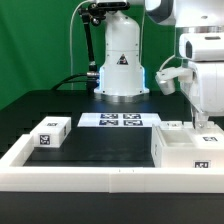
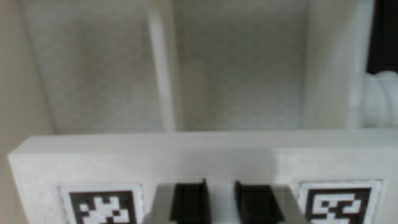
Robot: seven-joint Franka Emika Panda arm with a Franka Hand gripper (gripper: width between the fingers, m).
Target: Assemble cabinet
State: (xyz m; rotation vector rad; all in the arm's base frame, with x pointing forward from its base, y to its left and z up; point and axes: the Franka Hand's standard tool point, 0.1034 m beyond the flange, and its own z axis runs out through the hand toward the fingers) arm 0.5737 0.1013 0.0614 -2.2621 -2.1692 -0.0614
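The cabinet (image 1: 188,147) is a large white open box with marker tags, standing at the exterior view's right inside the rail. My gripper (image 1: 201,126) is lowered onto its far wall. In the wrist view the two dark fingers (image 2: 183,203) stand close together with a thin strip of white between them, flanked by two tags on the cabinet (image 2: 160,155). The gripper (image 2: 221,202) looks shut on that wall. The cabinet's pale inside fills the wrist view. A small white tagged block (image 1: 50,133) lies at the exterior view's left, far from the gripper.
The marker board (image 1: 120,121) lies flat at the back middle. A long low white border rail (image 1: 90,178) runs along the front and the left side. The arm's white base (image 1: 121,62) stands behind the marker board, with a black stand and cables beside it.
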